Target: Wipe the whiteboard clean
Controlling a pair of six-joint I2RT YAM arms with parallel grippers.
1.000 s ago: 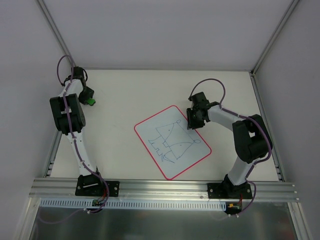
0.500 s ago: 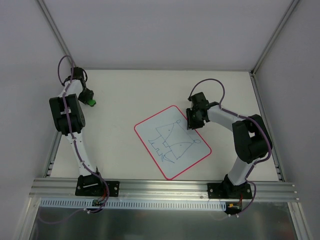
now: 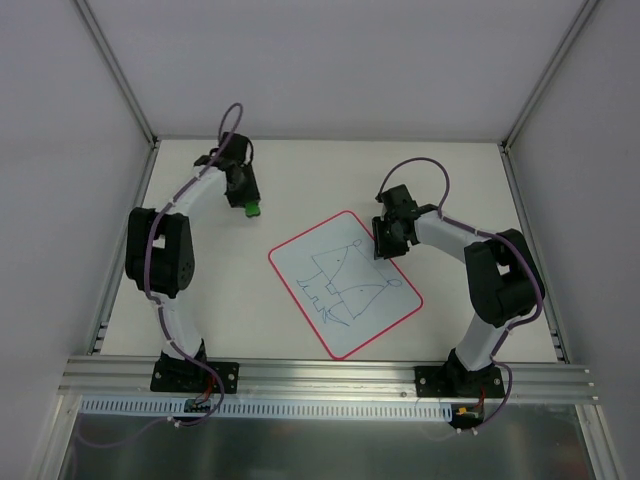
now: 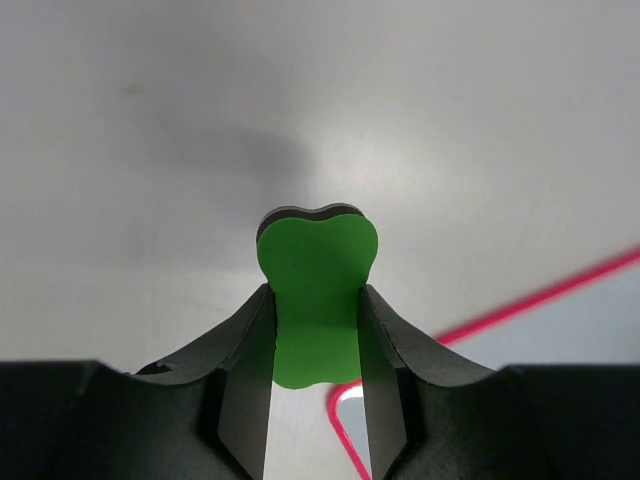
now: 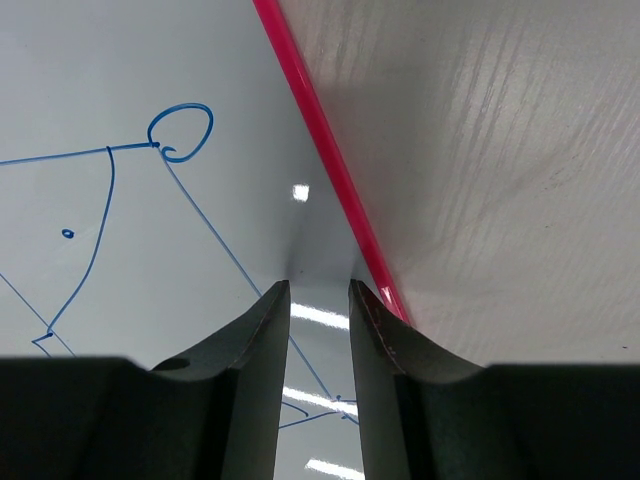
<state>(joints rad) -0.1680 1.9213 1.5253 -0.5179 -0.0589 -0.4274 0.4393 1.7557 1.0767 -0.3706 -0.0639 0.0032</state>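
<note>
The whiteboard [image 3: 345,282] lies tilted on the table, red-bordered, with blue line drawings. My left gripper [image 3: 249,203] is shut on the green eraser block [image 3: 254,209], held above the table, up and left of the board's far corner. In the left wrist view the eraser [image 4: 318,250] sits between the fingers of the gripper [image 4: 315,292], with the board's red corner [image 4: 345,420] below and to the right. My right gripper [image 3: 384,240] rests on the board's far right edge. In the right wrist view its fingers [image 5: 319,285] stand slightly apart with nothing between them, on the board [image 5: 150,250].
The white table [image 3: 450,180] is walled by grey panels at the back and sides. A metal rail [image 3: 330,372] carrying both arm bases runs along the near edge. The right arm's elbow [image 3: 505,275] stands to the right of the board.
My left arm has swung right from the table's far left side toward the board, carrying the green eraser. The right arm and the board have not moved.
</note>
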